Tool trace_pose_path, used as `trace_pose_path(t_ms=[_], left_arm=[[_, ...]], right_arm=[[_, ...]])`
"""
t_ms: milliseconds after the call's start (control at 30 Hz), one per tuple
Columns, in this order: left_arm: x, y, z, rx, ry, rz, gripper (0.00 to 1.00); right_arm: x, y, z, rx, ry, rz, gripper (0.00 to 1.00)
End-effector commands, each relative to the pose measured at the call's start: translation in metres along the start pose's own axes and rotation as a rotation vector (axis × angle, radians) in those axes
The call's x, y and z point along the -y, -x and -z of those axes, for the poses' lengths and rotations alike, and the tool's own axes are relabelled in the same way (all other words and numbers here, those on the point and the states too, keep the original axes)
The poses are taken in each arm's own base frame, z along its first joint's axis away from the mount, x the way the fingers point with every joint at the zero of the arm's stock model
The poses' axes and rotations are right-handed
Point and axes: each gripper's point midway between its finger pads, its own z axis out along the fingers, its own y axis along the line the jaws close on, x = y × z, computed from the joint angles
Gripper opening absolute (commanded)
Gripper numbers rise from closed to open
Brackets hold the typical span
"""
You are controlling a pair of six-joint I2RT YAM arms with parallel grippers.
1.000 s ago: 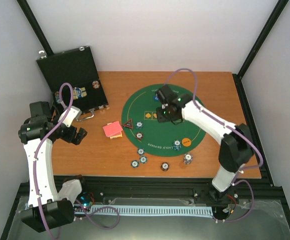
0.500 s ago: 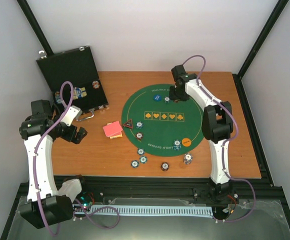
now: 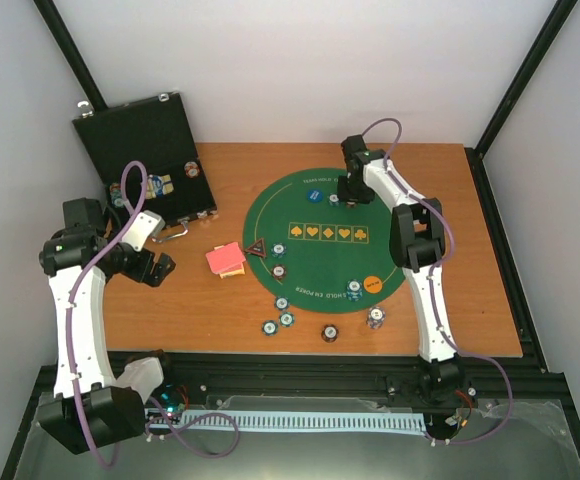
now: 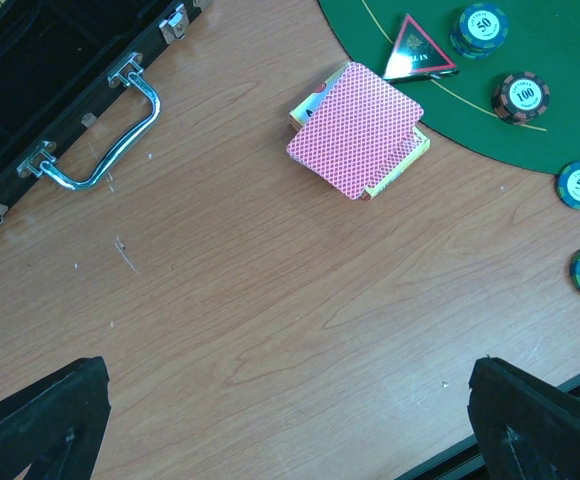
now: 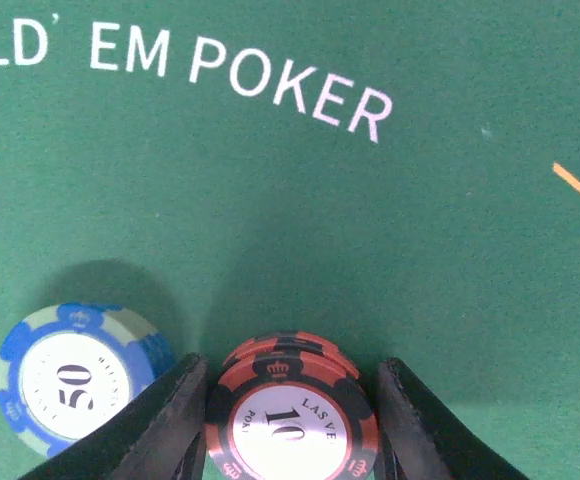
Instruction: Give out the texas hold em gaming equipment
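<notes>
We find the right gripper at the far edge of the green felt mat, just inside its rim. Its two fingers are pressed against the sides of a small stack of red chips, and we cannot tell whether the stack rests on the mat or is raised off it. A blue chip marked 50 lies on the mat just beside that stack, not touching it. The blue button sits on the mat's far left part and the orange button on its near right part. The triangle marker lies at the mat's left rim, and the red-backed cards are piled on the wooden table just left of the mat. More chips are scattered on and just off the mat's near edge. The left gripper hangs over bare wood well left of the mat, its jaws spread wide with nothing between them. The black case stands open beyond the mat's far left side.
</notes>
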Motion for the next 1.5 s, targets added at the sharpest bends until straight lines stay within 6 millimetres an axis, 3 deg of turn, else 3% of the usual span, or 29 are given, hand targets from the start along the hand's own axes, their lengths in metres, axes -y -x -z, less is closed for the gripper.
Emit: trace_pose_path(t_ms=[0,133,200,233,333,500,600,767,833,867,933,1133,1267,1367,1467], left_arm=[[0.0,0.01,0.001,0.038,-0.013,-0.008,1.0],[0.0,0.008,-0.001,0.036,-0.017,-0.005,1.0],[0.0,0.008,-0.001,0.036,-0.015,-0.008,1.0],[0.0,0.007,-0.002,0.034,-0.013,-0.011,1.0],[0.0,0.006,0.0,0.036,-0.001,-0.019,1.0],[0.001,0.005,0.001,0.039,0.004,-0.019,1.0],[0.002,0.006,0.004,0.05,0.011,-0.014,1.0],[0.003,0.003,0.002,0.036,0.002,0.004,1.0],[0.003,0.0,0.001,0.029,0.006,0.005,1.0],[0.004,-0.002,0.001,0.027,0.01,0.004,1.0],[0.005,-0.004,0.003,0.027,0.017,-0.002,1.0],[0.013,-0.01,0.003,0.024,-0.006,0.006,1.0],[0.019,-0.009,0.005,0.045,-0.022,0.02,1.0],[0.023,-0.006,0.008,0.065,-0.036,0.016,1.0],[0.024,-0.004,0.009,0.07,-0.04,0.018,1.0]], right_arm=[[0.004,0.008,-0.007,0.001,0.016,-0.017,0.2],[0.008,0.006,-0.015,-0.015,0.018,-0.023,0.26],[0.009,0.003,-0.017,-0.028,0.018,-0.021,0.35],[0.009,0.002,-0.016,-0.033,0.02,-0.019,0.4],[0.009,0.001,-0.007,-0.036,0.022,-0.016,0.45],[0.006,0.018,0.039,0.033,0.039,-0.015,0.66],[0.004,0.021,0.071,0.061,0.047,-0.015,0.73],[0.002,-0.003,0.12,0.097,0.048,-0.024,0.75],[-0.002,-0.023,0.139,0.112,0.056,-0.027,0.76],[-0.005,-0.044,0.137,0.099,0.054,-0.017,0.76],[-0.017,-0.076,0.159,0.128,0.076,0.007,0.76],[-0.064,-0.214,0.164,0.079,0.095,0.14,0.75],[-0.072,-0.288,0.165,0.044,0.113,0.166,0.75],[-0.073,-0.324,0.169,0.027,0.115,0.186,0.75],[-0.073,-0.347,0.17,0.004,0.099,0.212,0.75]])
